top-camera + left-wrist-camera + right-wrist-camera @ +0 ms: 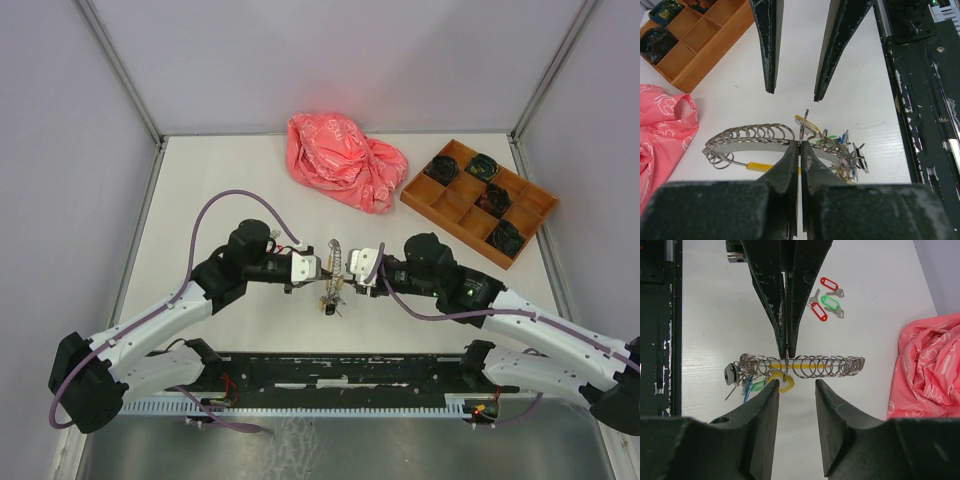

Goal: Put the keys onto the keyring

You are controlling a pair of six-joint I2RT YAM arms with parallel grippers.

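Observation:
The keyring (337,260) hangs above the table between my two grippers, a thin silver ring with a yellow stretch (801,367), strung with many small loops. My left gripper (801,144) is shut on it near the middle; it also shows in the right wrist view (786,351). Several keys (740,376) with yellow, green and blue tags hang bunched at one end of it. My right gripper (796,385) is open and empty, just short of the ring. Three loose keys (827,302) with red and green tags lie on the table beyond the left gripper.
A crumpled pink bag (345,160) lies at the back of the table. A wooden compartment tray (478,200) with dark objects stands at the back right. A black rail (340,370) runs along the near edge.

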